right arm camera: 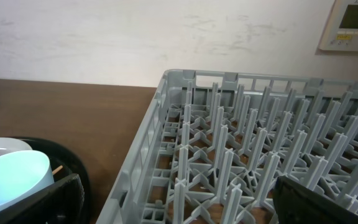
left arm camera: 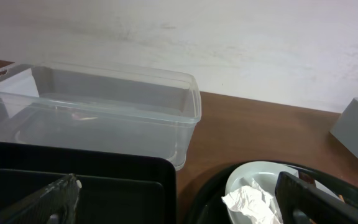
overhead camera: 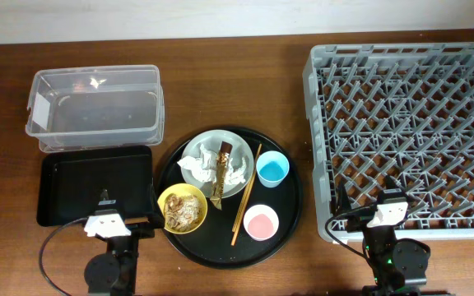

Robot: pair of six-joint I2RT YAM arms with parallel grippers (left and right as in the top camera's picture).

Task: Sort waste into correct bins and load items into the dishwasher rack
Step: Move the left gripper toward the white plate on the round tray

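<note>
Both arms sit at the near edge; left gripper and right gripper are spread wide, holding nothing; first job, I reckon, is the tissues heaped on the plate, far left in the round tray; pinch high on the crumple, lift straight, miss the brown wrapper beside it; clear tub far left, black tray just nearer; only overhead shows scraps in the yellow bowl; right wrist shows the rack pegs side-on, blue cup near left
</note>
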